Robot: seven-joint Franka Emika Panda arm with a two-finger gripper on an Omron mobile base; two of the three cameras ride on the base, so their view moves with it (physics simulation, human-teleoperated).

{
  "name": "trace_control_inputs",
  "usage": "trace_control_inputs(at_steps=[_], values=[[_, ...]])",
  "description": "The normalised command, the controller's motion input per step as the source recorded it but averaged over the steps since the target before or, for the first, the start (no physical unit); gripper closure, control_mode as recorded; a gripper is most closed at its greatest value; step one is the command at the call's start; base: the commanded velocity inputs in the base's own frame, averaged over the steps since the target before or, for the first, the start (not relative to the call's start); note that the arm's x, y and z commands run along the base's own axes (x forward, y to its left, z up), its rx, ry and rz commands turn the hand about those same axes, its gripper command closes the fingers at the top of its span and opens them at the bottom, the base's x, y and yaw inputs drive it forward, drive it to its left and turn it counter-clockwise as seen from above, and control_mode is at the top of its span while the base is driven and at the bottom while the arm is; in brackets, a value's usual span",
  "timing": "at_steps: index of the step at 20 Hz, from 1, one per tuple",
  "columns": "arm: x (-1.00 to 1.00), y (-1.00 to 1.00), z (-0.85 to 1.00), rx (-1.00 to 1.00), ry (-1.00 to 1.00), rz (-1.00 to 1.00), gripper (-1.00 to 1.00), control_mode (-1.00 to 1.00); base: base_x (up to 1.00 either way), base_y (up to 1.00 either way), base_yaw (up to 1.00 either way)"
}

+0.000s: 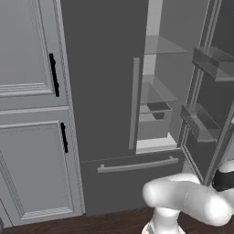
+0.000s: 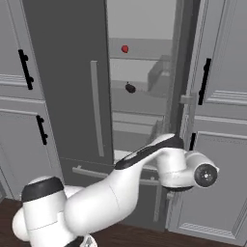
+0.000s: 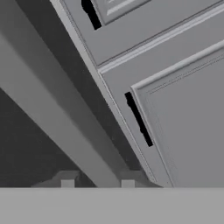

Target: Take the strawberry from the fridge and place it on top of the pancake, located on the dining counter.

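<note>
The fridge (image 2: 62,72) stands with its left door shut and its right door (image 1: 215,114) swung open. On a pale upper shelf inside lies the tiny red strawberry (image 2: 125,48). In the hand view my gripper (image 3: 97,183) sits with a fingertip on each side of a long grey bar (image 3: 52,122), the open door's handle. The fingertips (image 3: 67,182) stand apart, and I cannot make out whether they press the bar. My arm (image 2: 144,169) reaches low across the fridge front toward the door's edge. The pancake and the dining counter are out of view.
A small dark oblong vegetable (image 2: 130,88) lies on the shelf below the strawberry. Light grey panelled cabinets with black handles flank the fridge on the left (image 1: 32,137) and on the right (image 2: 217,120). The fridge's bottom drawer (image 1: 137,165) is shut.
</note>
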Motion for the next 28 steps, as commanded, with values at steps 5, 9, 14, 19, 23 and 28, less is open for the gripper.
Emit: trace_control_inputs(at_steps=[5,9,14,19,23,28], values=[[-0.63,-0.87,0.17,0.16,-0.33,-0.02,1.0,-1.0,0.0,0.0,0.0],[-1.0,-0.24,0.57,0.12,-0.37,0.0,1.0,-1.0,0.0,0.0,0.0],[-1.0,0.5,0.52,0.06,-0.24,0.0,1.0,-1.0,0.0,0.0,0.0],[-0.63,1.0,0.26,-0.3,-0.04,0.0,1.0,-1.0,0.0,0.0,0.0],[-0.17,1.0,0.35,-0.35,0.0,-0.01,1.0,-1.0,0.0,0.0,0.0],[0.0,1.0,0.33,-0.31,0.01,-0.1,1.0,-1.0,0.0,0.0,0.0]])
